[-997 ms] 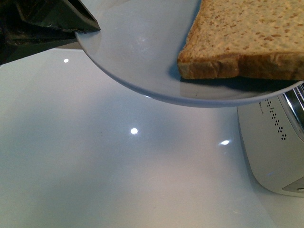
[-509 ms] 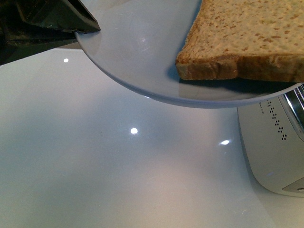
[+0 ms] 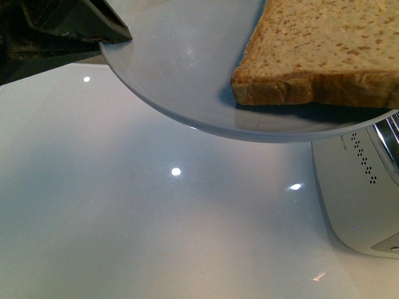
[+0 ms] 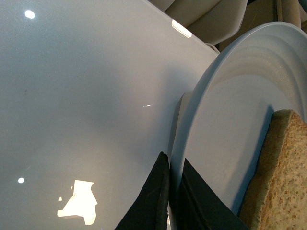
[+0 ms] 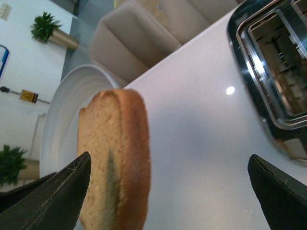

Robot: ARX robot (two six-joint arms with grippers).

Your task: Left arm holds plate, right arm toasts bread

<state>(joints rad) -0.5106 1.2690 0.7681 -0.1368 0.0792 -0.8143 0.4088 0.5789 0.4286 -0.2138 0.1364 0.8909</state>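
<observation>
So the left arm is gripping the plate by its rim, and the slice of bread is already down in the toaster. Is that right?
Not quite. The bread is not in the toaster. It lies on the plate, as the front view shows, and the slots seen in the right wrist view hold no bread. The left arm's fingers do grip the plate by its rim.

- Left gripper (image 4: 173,201): two matte black, wedge-shaped fingers (image 4: 152,201) with flat faces and straight, sharp edges.
- Left arm (image 3: 50,31), front view: an angular black-grey shell, its upper face faintly glossy and scuffed.
- Right gripper (image 5: 169,160): dark charcoal, triangular fingertips (image 5: 53,196) that taper to blunt points, with a thin pale line along one edge.
</observation>
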